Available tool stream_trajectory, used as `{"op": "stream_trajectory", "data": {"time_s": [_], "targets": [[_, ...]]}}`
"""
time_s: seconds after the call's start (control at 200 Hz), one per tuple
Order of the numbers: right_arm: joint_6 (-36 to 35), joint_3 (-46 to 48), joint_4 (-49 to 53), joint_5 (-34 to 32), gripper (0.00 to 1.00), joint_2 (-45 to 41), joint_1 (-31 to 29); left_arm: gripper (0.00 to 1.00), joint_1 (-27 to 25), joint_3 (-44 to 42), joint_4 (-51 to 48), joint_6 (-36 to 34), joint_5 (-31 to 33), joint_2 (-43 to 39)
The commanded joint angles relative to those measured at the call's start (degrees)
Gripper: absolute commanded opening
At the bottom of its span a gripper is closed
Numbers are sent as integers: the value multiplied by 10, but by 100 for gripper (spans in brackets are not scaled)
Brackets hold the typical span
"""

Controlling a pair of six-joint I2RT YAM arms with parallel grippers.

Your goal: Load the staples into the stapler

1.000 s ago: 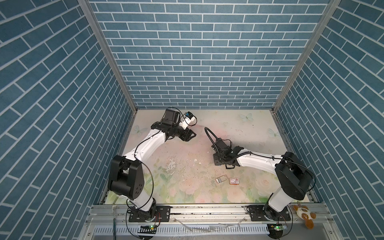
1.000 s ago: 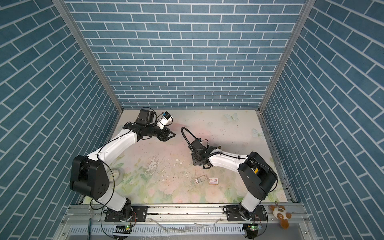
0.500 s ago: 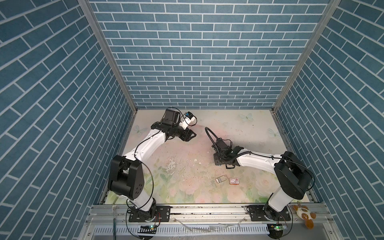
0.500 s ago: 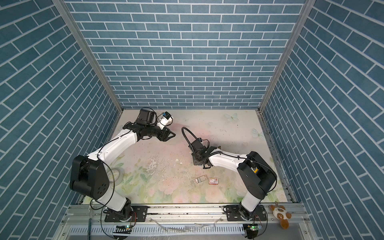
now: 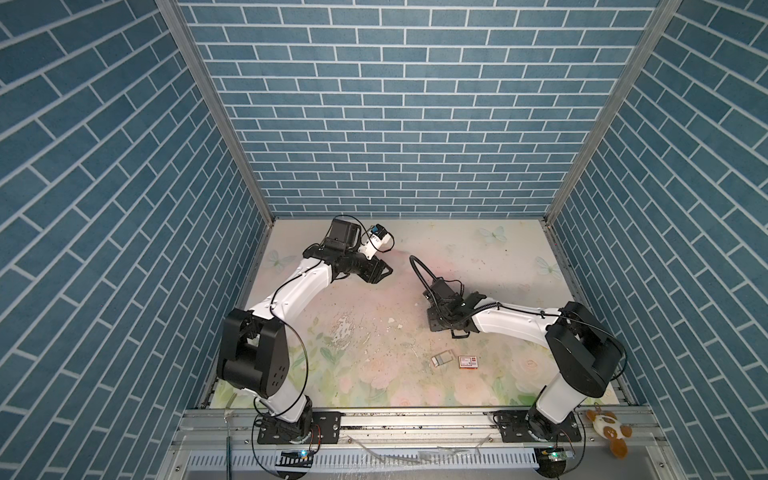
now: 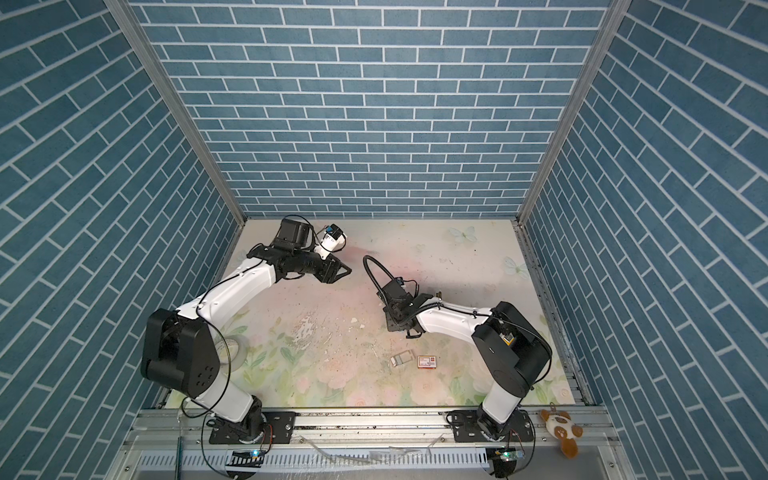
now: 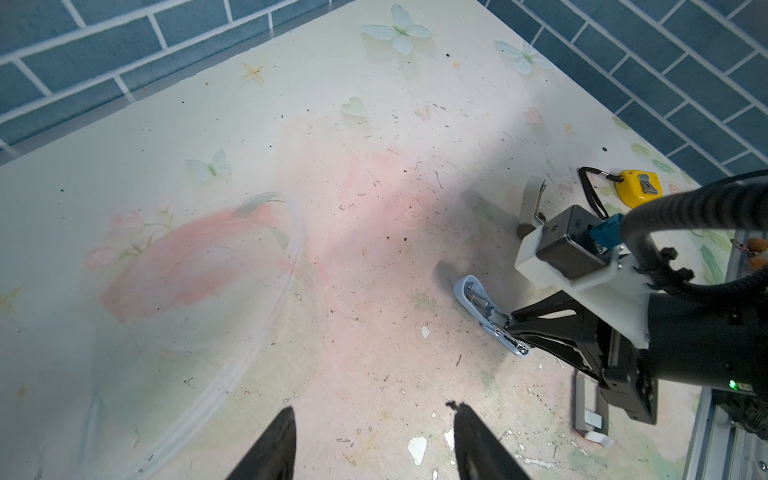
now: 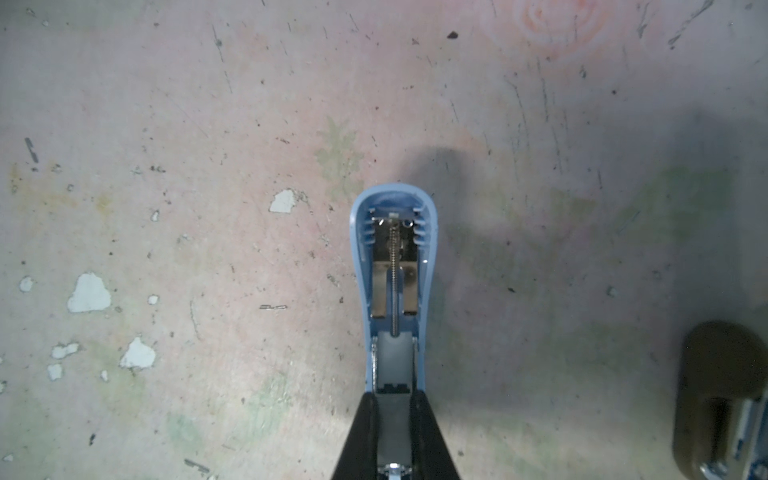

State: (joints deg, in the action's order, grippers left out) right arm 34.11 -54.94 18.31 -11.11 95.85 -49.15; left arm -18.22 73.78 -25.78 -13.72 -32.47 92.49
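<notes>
My right gripper (image 8: pixel 394 415) is shut on the light blue stapler (image 8: pixel 392 257). It holds the stapler by its rear, with the open inner side and its spring facing the wrist camera, low over the table. The left wrist view shows the stapler (image 7: pixel 486 307) sticking out of those fingers. In both top views the right gripper (image 5: pixel 440 322) (image 6: pixel 395 324) hides it. The staples (image 5: pixel 441 358) (image 6: pixel 402 358) lie in a small pale tray on the table, nearer the front than the right gripper. My left gripper (image 5: pixel 384 272) (image 7: pixel 374 444) hangs open and empty at the back left.
A red-and-white box (image 5: pixel 468 361) lies just right of the staples tray. A yellow tape measure (image 7: pixel 638 187) and a grey upright piece (image 7: pixel 530 203) sit beyond the right wrist. A dark rounded part (image 8: pixel 723 374) lies beside the stapler. A tape roll (image 6: pixel 232 349) rests under the left arm.
</notes>
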Motion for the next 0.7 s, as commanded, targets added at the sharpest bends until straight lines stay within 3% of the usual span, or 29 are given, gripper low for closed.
{"op": "stream_trajectory", "data": {"time_s": [0.0, 0.695], "targets": [[-1, 9, -3, 0, 10, 7, 3, 62, 2, -6, 6, 2, -6, 8], [13, 29, -10, 4, 12, 1, 3, 62, 2, -8, 5, 1, -5, 11]]}}
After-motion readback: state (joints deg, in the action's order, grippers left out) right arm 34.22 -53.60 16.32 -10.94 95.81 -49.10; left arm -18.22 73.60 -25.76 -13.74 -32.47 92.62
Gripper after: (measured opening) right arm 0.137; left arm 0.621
